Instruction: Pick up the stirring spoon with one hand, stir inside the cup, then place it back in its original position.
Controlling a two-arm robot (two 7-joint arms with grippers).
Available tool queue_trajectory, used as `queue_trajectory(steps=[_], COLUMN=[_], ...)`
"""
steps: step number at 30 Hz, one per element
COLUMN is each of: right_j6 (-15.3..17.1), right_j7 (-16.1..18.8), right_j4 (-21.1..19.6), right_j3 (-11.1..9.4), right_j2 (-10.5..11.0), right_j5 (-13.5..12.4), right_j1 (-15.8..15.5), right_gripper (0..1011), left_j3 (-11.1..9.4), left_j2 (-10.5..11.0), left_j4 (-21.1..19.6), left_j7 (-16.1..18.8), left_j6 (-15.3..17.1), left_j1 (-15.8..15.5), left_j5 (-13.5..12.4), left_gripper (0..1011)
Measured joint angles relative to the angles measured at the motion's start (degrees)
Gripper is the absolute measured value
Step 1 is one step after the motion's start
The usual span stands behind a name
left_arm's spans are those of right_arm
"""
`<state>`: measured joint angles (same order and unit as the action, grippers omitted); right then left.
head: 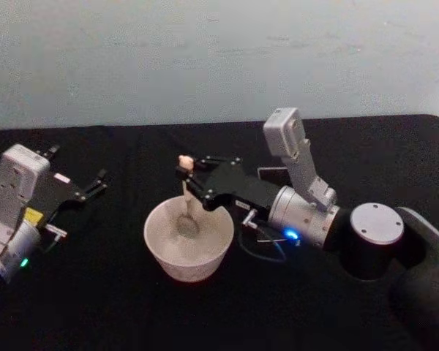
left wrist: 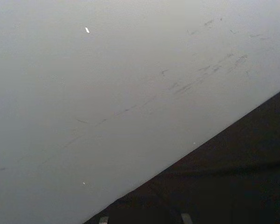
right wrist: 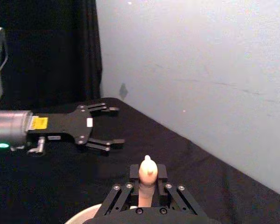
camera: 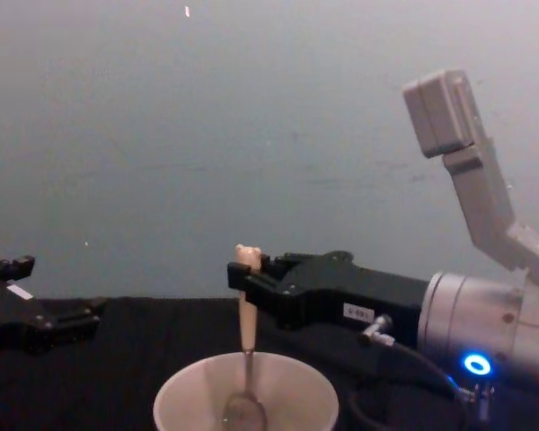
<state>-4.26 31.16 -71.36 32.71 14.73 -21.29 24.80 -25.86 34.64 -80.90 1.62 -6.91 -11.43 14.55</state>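
Observation:
The cream-white cup stands on the black table, at centre in the head view. The stirring spoon stands almost upright in it, its metal bowl low inside the cup and its beige bear-head top above the rim. My right gripper reaches in from the right and is shut on the spoon's handle just below the head. The right wrist view shows the bear head poking up between the right gripper's jaws. A dark square-edged holder is mostly hidden behind the right arm. My left gripper rests open at the far left.
A pale wall rises right behind the table's far edge. The left gripper lies well away from the cup, with bare black cloth between them. A cable loops on the table beside the right wrist.

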Motion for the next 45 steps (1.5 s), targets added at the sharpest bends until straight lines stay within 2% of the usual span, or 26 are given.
queue_trajectory(steps=[9, 14, 21, 26, 36, 45], right_j6=[1.03, 2.68, 3.85, 4.06, 4.07, 3.65], right_j7=[-0.73, -0.85, 0.47, 1.52, 2.60, 2.71], right_j4=[-2.42, -6.42, -10.69, -12.64, -12.76, -9.34], right_j3=[-1.93, -3.19, -3.43, -2.69, -0.35, 1.73], right_j2=[1.54, 3.75, 6.32, 7.22, 6.81, 4.39], right_j5=[-0.05, -1.20, -2.59, -3.49, -3.65, -2.56], right_j1=[-1.50, -4.17, -7.00, -8.23, -7.70, -4.81], right_gripper=[214, 214, 214, 214, 214, 214], left_j3=[0.00, 0.00, 0.00, 0.00, 0.00, 0.00], left_j2=[0.00, 0.00, 0.00, 0.00, 0.00, 0.00], left_j4=[0.00, 0.00, 0.00, 0.00, 0.00, 0.00], left_j7=[0.00, 0.00, 0.00, 0.00, 0.00, 0.00], left_j6=[0.00, 0.00, 0.00, 0.00, 0.00, 0.00], left_j1=[0.00, 0.00, 0.00, 0.00, 0.00, 0.00], left_j5=[-0.01, 0.00, 0.00, 0.00, 0.00, 0.00], left_gripper=[1001, 1001, 1002, 1001, 1002, 1001])
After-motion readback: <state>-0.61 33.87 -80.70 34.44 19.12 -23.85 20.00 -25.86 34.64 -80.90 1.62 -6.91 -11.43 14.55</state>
